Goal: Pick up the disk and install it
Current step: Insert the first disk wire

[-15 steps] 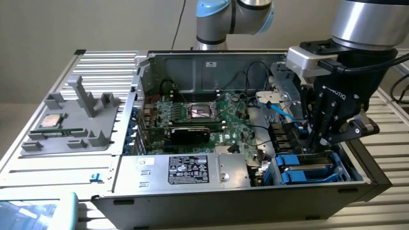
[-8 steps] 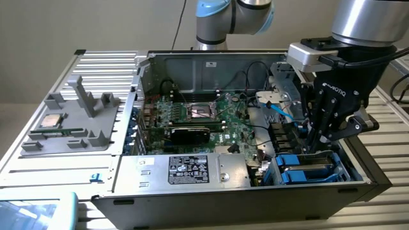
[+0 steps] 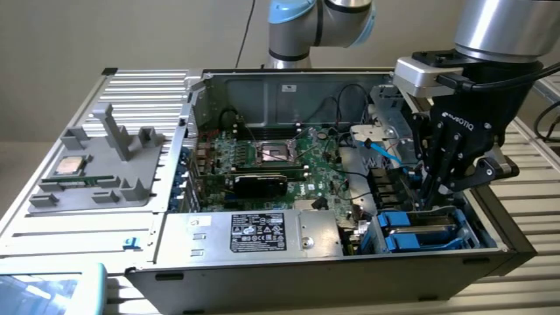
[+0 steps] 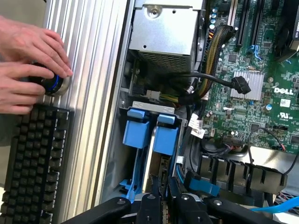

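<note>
Gripper [image 3: 431, 199], claw shut, is reaching at the disk [image 3: 421, 231]: likely stiff, heavyish, shock-fragile, best gripped by its blue carrier [image 3: 410, 243].

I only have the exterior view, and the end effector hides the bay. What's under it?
Observer: Two blue carrier tabs side by side, a silver edge between them.
Operator: Anything else nearby?
Observer: A black keyboard on the slatted table.
Operator: Anyone there?
Observer: Two hands on a round knob next to the keyboard.
</note>
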Robot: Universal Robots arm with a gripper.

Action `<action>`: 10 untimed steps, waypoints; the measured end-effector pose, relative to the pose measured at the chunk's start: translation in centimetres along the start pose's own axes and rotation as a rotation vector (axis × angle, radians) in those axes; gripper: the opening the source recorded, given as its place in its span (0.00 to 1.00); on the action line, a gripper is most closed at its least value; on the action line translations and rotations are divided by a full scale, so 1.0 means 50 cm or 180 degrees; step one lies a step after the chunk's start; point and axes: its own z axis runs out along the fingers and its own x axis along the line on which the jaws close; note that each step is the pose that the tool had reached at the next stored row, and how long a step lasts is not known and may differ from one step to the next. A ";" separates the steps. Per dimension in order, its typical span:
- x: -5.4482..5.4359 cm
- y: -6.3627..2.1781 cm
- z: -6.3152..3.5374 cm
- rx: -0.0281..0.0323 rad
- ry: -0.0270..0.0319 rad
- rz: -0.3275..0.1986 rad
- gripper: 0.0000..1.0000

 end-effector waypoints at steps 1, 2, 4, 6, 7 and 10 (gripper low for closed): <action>0.000 0.000 0.000 0.0000 0.0000 0.0000 0.17; 0.000 0.000 0.000 0.0000 0.0001 0.0000 0.17; -0.001 0.000 0.000 -0.0002 0.0010 0.0000 0.17; 0.000 0.000 0.000 -0.0004 0.0022 0.0000 0.17; 0.000 0.000 0.000 -0.0004 0.0025 0.0000 0.17; -0.001 0.000 0.000 -0.0010 0.0045 0.0008 0.17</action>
